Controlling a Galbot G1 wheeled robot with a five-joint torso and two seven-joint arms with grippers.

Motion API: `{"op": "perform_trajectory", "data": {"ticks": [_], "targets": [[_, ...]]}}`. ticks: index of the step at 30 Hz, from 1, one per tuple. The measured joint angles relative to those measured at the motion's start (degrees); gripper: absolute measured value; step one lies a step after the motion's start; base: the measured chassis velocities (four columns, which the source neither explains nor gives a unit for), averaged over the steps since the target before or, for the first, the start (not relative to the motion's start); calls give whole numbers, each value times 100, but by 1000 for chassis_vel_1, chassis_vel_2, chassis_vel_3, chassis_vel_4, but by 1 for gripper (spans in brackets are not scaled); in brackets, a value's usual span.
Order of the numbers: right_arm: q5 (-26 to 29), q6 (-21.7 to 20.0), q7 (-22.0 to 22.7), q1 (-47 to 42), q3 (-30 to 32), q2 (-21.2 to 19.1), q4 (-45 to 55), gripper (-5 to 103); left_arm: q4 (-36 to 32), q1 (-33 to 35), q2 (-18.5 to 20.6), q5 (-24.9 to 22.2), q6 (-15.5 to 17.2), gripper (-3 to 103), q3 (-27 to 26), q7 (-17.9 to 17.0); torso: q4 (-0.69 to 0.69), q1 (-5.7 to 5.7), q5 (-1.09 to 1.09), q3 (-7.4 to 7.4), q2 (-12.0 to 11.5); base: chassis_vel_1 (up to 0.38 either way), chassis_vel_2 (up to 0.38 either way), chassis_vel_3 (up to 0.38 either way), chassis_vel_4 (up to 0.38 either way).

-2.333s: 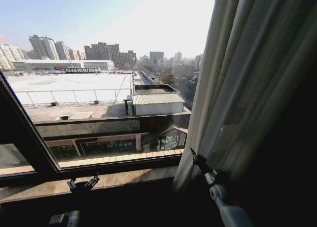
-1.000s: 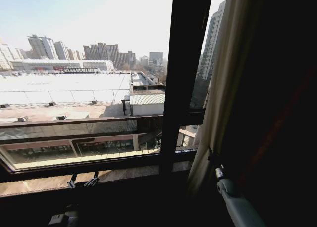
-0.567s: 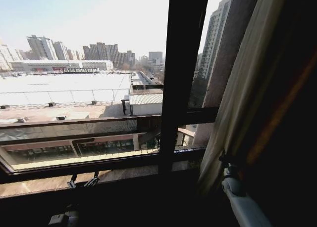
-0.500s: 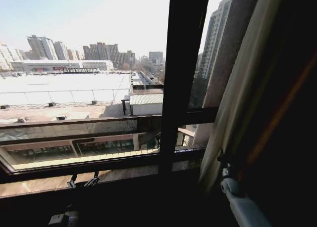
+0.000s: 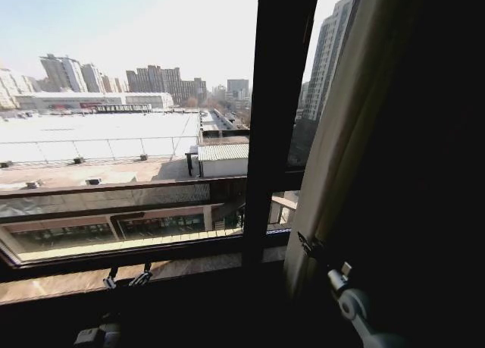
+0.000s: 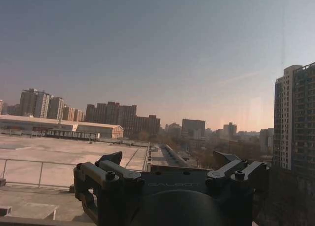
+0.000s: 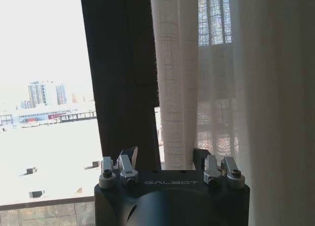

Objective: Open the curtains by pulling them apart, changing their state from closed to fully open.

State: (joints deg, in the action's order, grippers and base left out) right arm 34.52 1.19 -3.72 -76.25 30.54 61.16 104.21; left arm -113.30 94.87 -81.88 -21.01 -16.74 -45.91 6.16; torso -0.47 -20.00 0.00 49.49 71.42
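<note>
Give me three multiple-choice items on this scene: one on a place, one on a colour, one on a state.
1. The curtain hangs: A. left of the dark frame bar; B. right of it; C. across the whole window.
2. The curtain is: A. red; B. blue; C. cream.
3. The right end effector is: A. open; B. shut on the curtain; C. shut on the frame bar.

Answers: B, the head view shows the fabric right of the bar; C, its pleats look pale cream; A, its fingers stand apart in the right wrist view. The left end effector sits low by the sill.
</note>
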Motion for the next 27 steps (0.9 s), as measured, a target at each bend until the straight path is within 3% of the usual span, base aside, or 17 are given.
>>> {"op": "perform_trajectory", "data": {"ticks": [2, 7, 10, 12, 27], "targets": [[-246, 100, 63, -49, -1, 48, 70, 70, 0, 0, 0, 0, 0, 100, 0, 0, 0, 0, 0, 0, 0, 0, 0, 0, 0], [-332, 160, 73, -154, 24, 77, 155, 81, 0, 0, 0, 0, 0, 100, 0, 0, 0, 0, 0, 0, 0, 0, 0, 0, 0], [-371, 209, 22, -242, 49, 106, 247, 96, 0, 0, 0, 0, 0, 100, 0, -1, 0, 0, 0, 0, 0, 0, 0, 0, 0], [-393, 281, -79, -300, 55, 131, 283, 99, 0, 0, 0, 0, 0, 100, 0, 0, 0, 0, 0, 0, 0, 0, 0, 0, 0], [-404, 315, -122, -316, 65, 146, 284, 100, 0, 0, 0, 0, 0, 100, 0, 0, 0, 0, 0, 0, 0, 0, 0, 0, 0]]}}
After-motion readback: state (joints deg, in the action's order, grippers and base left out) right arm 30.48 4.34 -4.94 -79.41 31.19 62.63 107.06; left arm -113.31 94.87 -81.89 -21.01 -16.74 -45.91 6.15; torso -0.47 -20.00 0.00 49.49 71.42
